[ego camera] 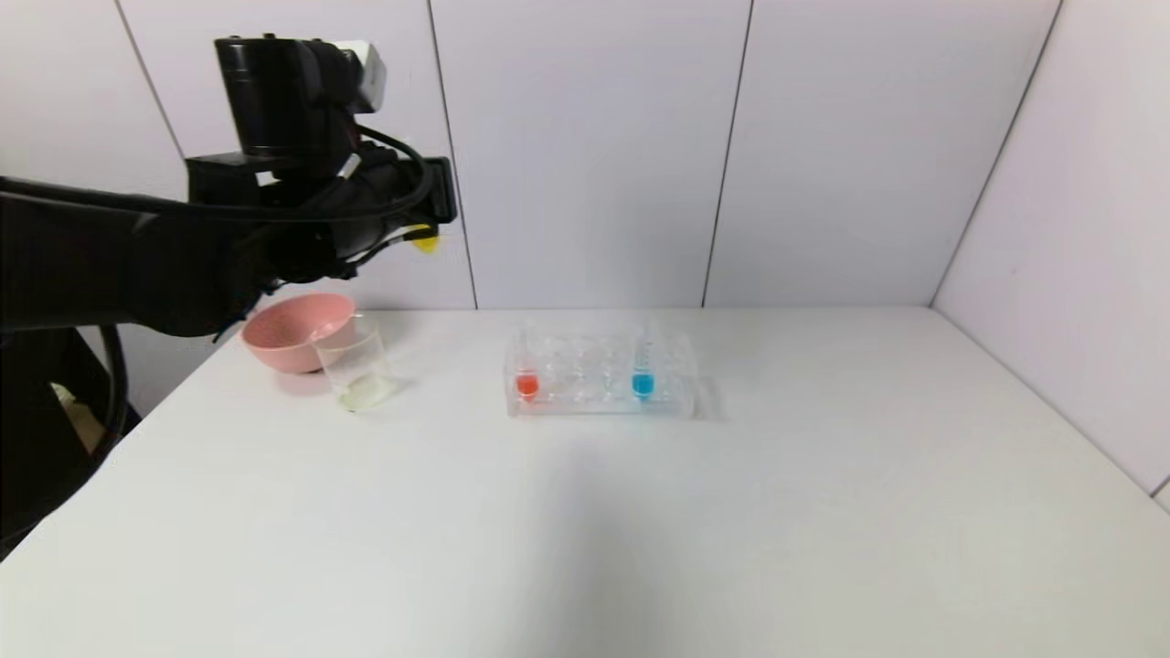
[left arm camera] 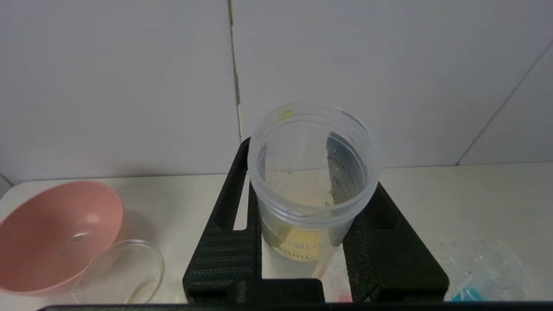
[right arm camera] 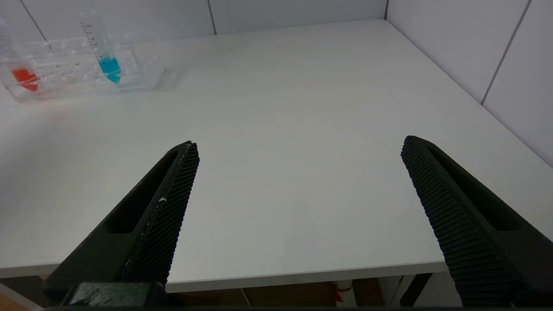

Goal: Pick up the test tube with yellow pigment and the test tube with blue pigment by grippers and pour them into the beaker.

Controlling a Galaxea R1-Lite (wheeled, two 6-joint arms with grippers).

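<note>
Above small clear straight-sided beaker (ego camera: 357, 370), left gripper (left arm camera: 302, 242) raised high, arm reaching across from left, fingers clamped mid-body on slim clear plastic tube with yellow pigment (left arm camera: 309, 181). Tube likely light, stiff, slick; mid-body hold suits. Right of beaker, blue-pigment tube (ego camera: 643, 370) upright in clear rack (ego camera: 599, 402). Right gripper (right arm camera: 298, 203) wide, empty, low near table edge.

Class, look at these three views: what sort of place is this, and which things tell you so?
Probably a mock chemistry bench for robot practice: a clear plastic tube rack holding tubes of blue and red-orange liquid, a small clear beaker beside a pink round bowl, all on a plain white table between bare panel walls.
</note>
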